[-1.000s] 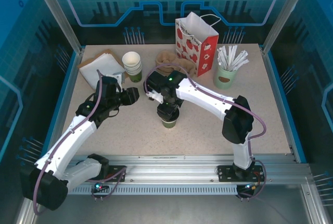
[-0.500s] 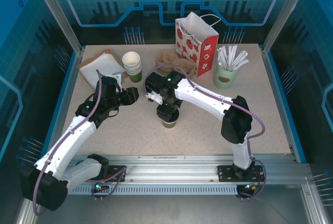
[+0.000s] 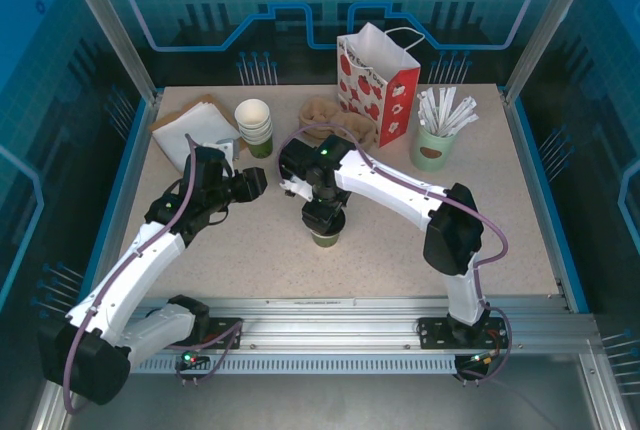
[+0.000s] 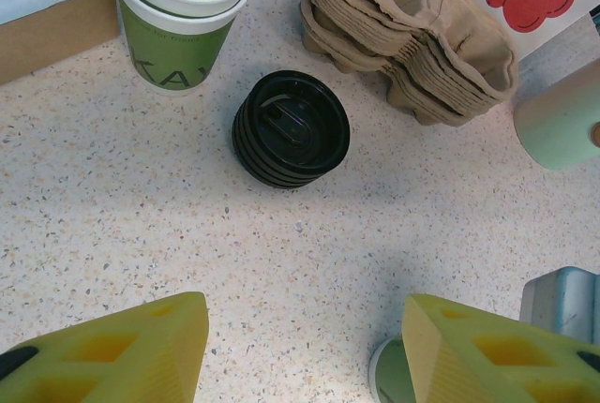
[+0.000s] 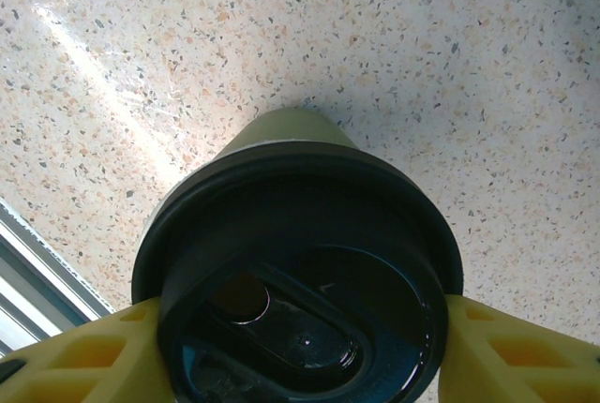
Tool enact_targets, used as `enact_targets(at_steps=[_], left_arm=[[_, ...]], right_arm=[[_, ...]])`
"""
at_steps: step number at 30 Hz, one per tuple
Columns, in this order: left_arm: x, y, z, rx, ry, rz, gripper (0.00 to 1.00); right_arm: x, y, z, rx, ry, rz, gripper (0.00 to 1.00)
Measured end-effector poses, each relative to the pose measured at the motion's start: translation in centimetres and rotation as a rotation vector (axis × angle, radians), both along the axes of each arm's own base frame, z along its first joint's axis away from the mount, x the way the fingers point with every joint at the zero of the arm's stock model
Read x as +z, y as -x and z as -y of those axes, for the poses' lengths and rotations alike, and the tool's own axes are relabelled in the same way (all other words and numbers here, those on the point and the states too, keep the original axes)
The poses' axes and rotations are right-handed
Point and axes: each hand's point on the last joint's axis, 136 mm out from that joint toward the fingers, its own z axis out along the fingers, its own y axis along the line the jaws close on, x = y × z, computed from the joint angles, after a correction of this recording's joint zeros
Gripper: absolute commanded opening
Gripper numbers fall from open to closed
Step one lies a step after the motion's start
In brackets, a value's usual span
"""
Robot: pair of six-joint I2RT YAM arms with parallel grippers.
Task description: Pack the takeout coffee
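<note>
The coffee (image 5: 298, 234) stands mid-table (image 3: 260, 255), the right gripper (image 5: 300, 319) clamped on its black lid from both sides. The left gripper (image 4: 300, 347) hangs partly open and empty beside it, over the lid stack (image 4: 291, 128). Spare cups (image 4: 183, 0), cup trays (image 4: 412, 37) and the bag (image 3: 378, 75) stand behind.

Bright, even lighting; perhaps slight glare.

White arms (image 3: 140, 262), black joints (image 3: 447, 238), purple cables (image 3: 503, 240).

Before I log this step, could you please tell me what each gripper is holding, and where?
The right gripper clasps the coffee cup by the rim of its black lid; the left gripper, open, holds nothing.
</note>
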Motion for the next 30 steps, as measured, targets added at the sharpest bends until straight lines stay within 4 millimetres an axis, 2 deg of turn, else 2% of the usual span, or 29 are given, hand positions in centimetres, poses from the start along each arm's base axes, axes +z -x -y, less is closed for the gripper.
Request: enact_targets(at_steps=[18, 30], left_arm=[[0.37, 0.11, -0.04, 0.000, 0.003, 0.012, 0.59], [-0.11, 0.26, -0.08, 0.000, 0.001, 0.001, 0.59]], right_arm=[[-0.23, 0.29, -0.36, 0.002, -0.015, -0.020, 0.53], [-0.66, 0.18, -0.16, 0.000, -0.006, -0.015, 0.51]])
